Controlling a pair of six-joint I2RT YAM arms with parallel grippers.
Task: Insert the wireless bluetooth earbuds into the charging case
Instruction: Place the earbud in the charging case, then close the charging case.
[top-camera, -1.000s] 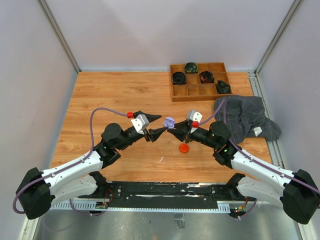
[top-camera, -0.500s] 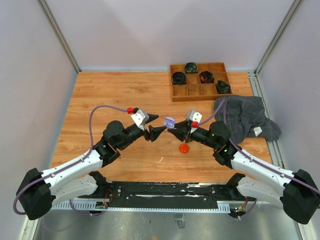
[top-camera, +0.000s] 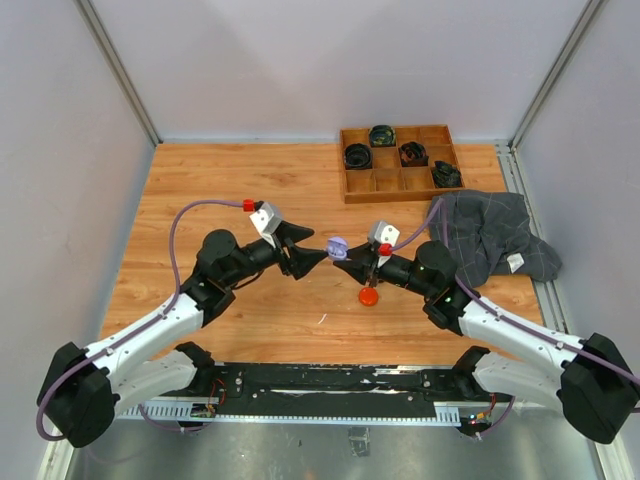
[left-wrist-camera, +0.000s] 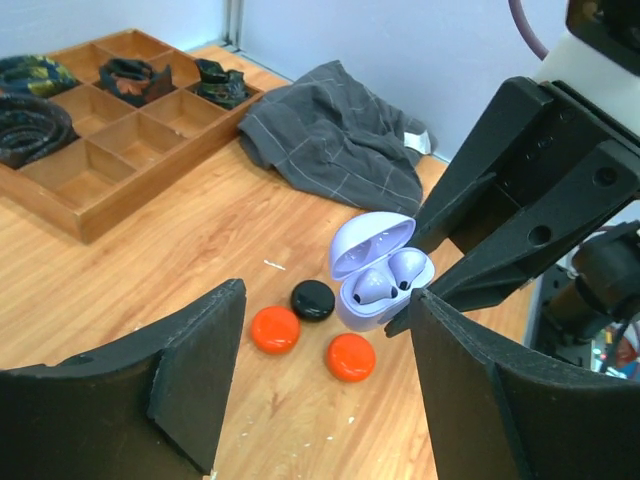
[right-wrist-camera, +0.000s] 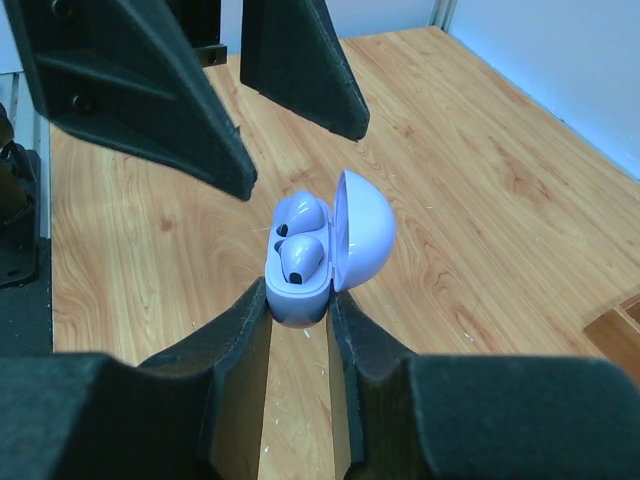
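Earbuds (right-wrist-camera: 299, 257): two pale lilac pieces, both seated in their wells in the charging case (right-wrist-camera: 297, 296), dark tips showing. The case lid is hinged open and stands up on the right in the right wrist view.

Right gripper (right-wrist-camera: 298, 306): fingers pressed against the two sides of the case's lower half, pinching it at the fingertips. The case is held off the table (top-camera: 230, 190).

Left gripper (top-camera: 313, 252): fingers spread, nothing between them. Its tips sit just beside the case, on the side opposite the right gripper, pointing at it; I cannot tell whether they touch it. In the left wrist view the open case shows in the gap, nearer the right-hand finger.

On the table below the two grippers: two round orange-red pieces (left-wrist-camera: 275, 329) and one round black piece (left-wrist-camera: 313, 299), lying close together, apart from the case. From above only one orange-red piece is plainly seen, just under the right gripper.

Grey checked cloth (top-camera: 490, 235): crumpled, beyond the right gripper's wrist on its outer side.

Wooden divided tray (top-camera: 400, 192): farther out than both grippers, towards the right; dark coiled items lie in four of its compartments.
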